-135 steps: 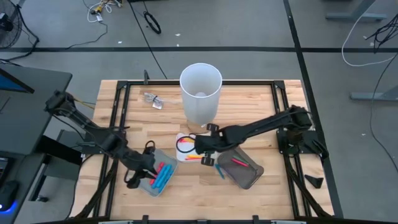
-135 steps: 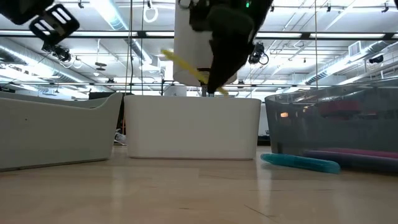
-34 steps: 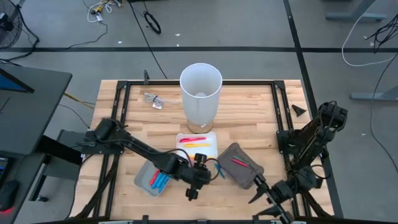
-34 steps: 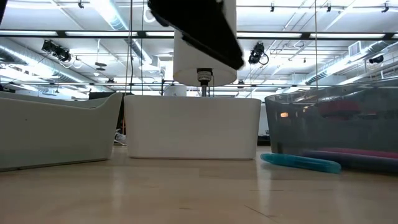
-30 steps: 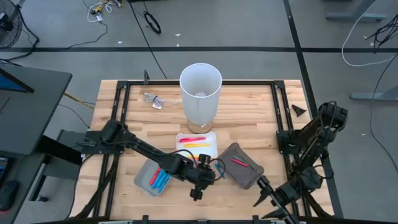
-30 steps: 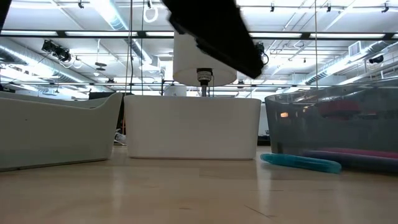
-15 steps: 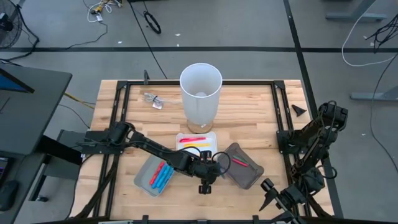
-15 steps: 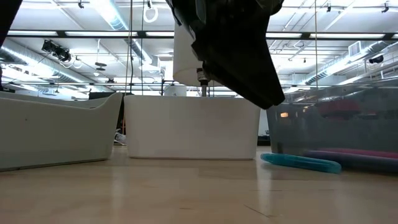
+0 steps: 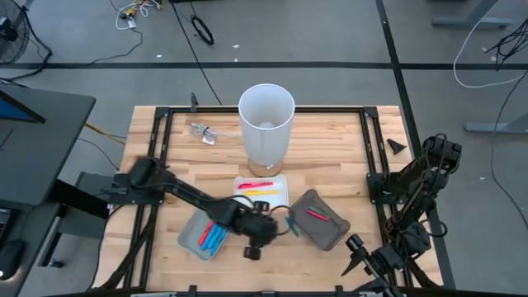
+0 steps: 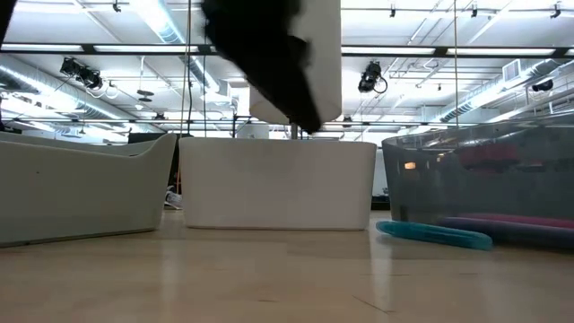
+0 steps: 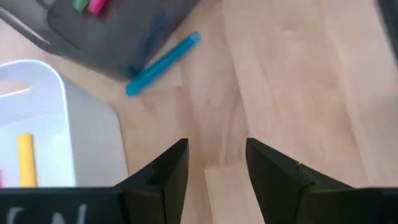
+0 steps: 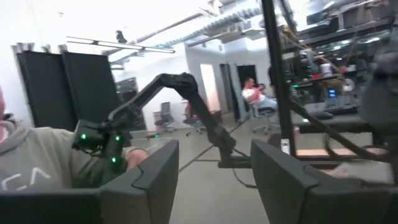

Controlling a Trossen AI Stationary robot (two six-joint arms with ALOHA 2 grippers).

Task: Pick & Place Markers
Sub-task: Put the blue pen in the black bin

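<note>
Bright, even light from ceiling strips at the frame's top; my left arm point(image 10: 265, 54) smears into dark blur.

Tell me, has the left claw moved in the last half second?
Yes. The left gripper has swung back toward the light grey tray, away from the dark tray.

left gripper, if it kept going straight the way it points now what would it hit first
Probably bare table: the left gripper, fingers apart and empty, points at wood. The loose blue marker beside the dark tray lies off to one side, though depth is unclear.
</note>
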